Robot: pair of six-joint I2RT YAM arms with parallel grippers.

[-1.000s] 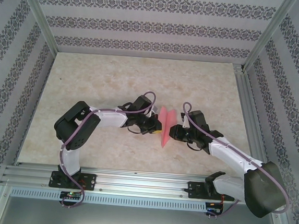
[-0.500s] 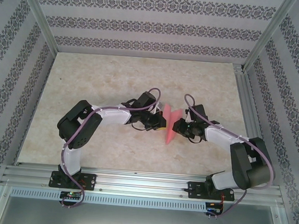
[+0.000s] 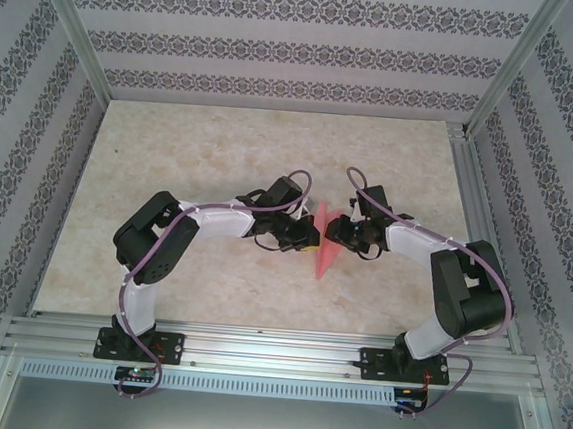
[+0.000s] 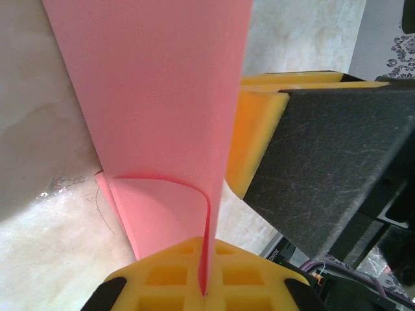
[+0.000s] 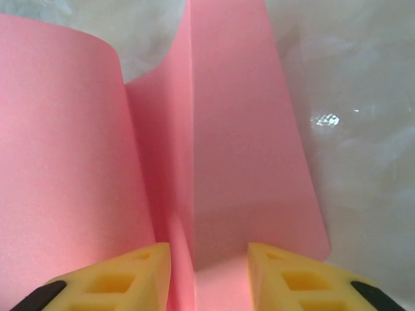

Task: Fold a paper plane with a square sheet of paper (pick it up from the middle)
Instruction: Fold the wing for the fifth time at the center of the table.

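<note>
The sheet is creased lengthwise into a narrow pointed paper plane (image 3: 326, 248), located at frame centre between both arms. The left gripper (image 4: 204, 288) is clamped fully closed on one layer. The right gripper (image 5: 209, 262) is partly open, with its fingers straddling a central crease without pinching it (final wing shaping appears to remain).

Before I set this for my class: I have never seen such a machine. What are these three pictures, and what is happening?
These are two robot arms bolted at the near edge of a table, each ending in a two-finger gripper. The wide picture looks down from above and behind them; the two close-ups come from a camera on each wrist. The left gripper is shut on a pink, partly folded paper plane. The right gripper faces it, jaws apart either side of a fold.
</note>
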